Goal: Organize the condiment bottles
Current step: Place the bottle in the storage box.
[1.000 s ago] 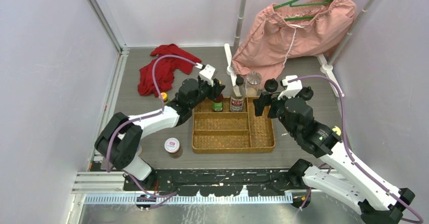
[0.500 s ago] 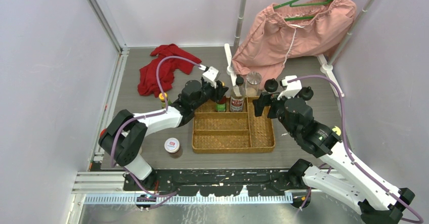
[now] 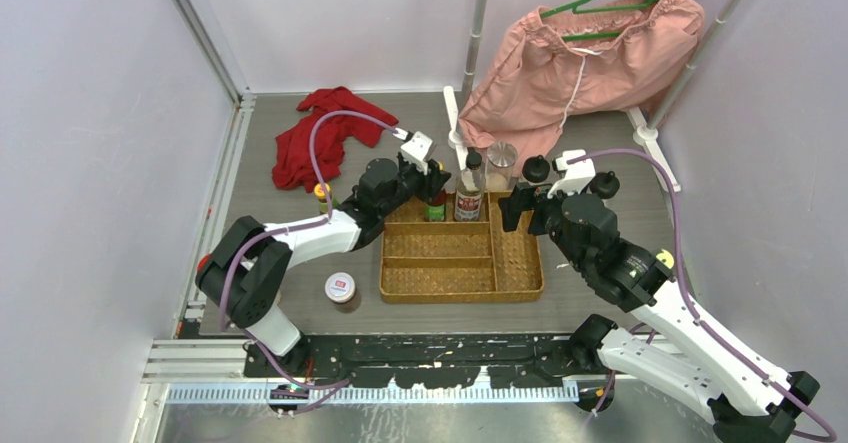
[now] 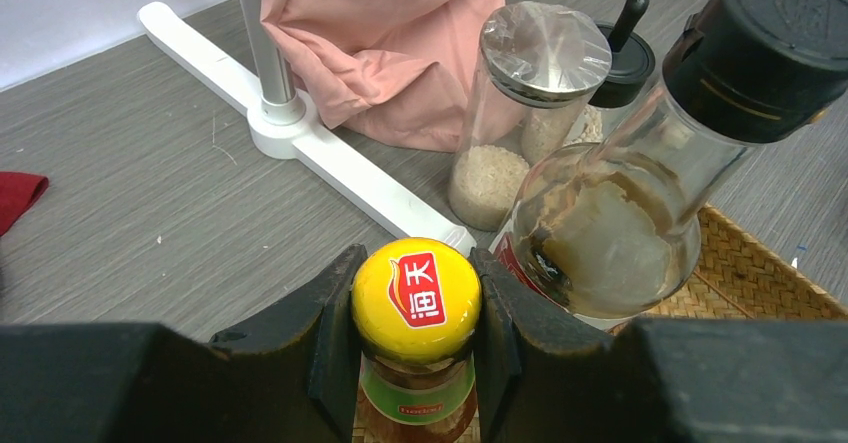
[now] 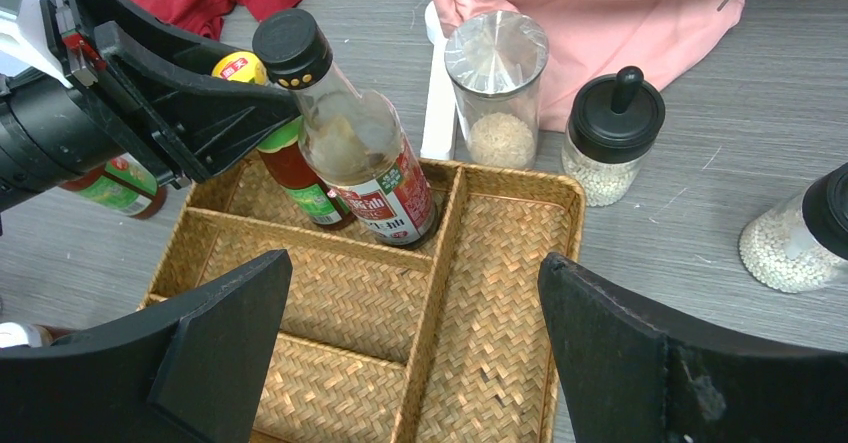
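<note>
left jaws: clamped on the yellow cap of a green-labelled brown sauce bottle (image 4: 417, 308) | bottle: upright in the back-left compartment of the woven wicker tray (image 5: 480, 293), just beside a tall clear black-capped bottle (image 4: 605, 228) | right jaws: spread wide, holding nothing, near the tray's right side | behind tray: silver-lidded glass jar (image 4: 525, 103) on the grey surface (image 4: 150, 183)

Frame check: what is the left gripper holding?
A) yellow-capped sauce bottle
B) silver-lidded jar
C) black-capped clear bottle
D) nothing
A: in the left wrist view, the left gripper is clamped on either side of the cap of the yellow-capped sauce bottle.
</note>
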Action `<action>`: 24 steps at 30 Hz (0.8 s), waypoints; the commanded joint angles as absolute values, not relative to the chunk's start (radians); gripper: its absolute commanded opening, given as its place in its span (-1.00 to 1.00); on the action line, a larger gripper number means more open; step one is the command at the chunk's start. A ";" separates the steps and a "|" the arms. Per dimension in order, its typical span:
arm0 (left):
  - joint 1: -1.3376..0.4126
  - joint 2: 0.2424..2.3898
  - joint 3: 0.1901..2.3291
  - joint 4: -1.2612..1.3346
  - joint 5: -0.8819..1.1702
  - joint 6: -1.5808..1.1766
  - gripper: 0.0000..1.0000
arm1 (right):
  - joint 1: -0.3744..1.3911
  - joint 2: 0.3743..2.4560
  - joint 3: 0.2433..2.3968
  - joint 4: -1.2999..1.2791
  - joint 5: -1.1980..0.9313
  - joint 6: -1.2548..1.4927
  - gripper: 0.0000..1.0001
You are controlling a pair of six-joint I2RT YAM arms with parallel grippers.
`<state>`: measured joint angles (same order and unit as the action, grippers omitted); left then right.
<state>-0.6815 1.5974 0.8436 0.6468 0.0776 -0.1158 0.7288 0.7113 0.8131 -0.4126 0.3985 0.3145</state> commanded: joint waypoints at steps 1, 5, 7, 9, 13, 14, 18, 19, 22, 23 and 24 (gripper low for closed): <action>-0.687 1.577 0.897 0.817 0.100 -0.086 -0.59 | 0.727 0.707 0.807 -0.366 0.395 0.321 0.99; -0.687 1.596 0.899 0.832 0.104 -0.076 -0.59 | 0.726 0.715 0.806 -0.361 0.393 0.319 0.99; -0.687 1.609 0.899 0.846 0.108 -0.075 -0.59 | 0.726 0.716 0.805 -0.360 0.389 0.320 0.99; -0.688 1.614 0.896 0.853 0.111 -0.077 -0.59 | 0.726 0.720 0.804 -0.356 0.390 0.321 0.99; -0.687 1.623 0.889 0.866 0.111 -0.085 -0.58 | 0.726 0.729 0.805 -0.354 0.388 0.318 0.99; -0.687 1.624 0.885 0.869 0.111 -0.087 -0.57 | 0.725 0.730 0.806 -0.353 0.386 0.318 0.99; -0.687 1.612 0.863 0.875 0.109 -0.095 -0.45 | 0.726 0.732 0.805 -0.351 0.382 0.317 0.99; -0.688 1.610 0.860 0.874 0.108 -0.097 -0.41 | 0.726 0.732 0.804 -0.350 0.382 0.317 0.99; -0.687 1.604 0.847 0.874 0.109 -0.106 -0.31 | 0.726 0.728 0.805 -0.351 0.379 0.318 0.99; -0.688 1.601 0.842 0.874 0.108 -0.110 -0.28 | 0.726 0.729 0.804 -0.351 0.380 0.318 0.99; -0.687 1.598 0.836 0.874 0.107 -0.113 -0.26 | 0.726 0.731 0.805 -0.353 0.381 0.319 0.99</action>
<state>-0.6865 1.6341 0.8383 0.7177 0.1062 -0.0990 0.7288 0.7334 0.8066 -0.3969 0.3843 0.3157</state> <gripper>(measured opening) 0.394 0.995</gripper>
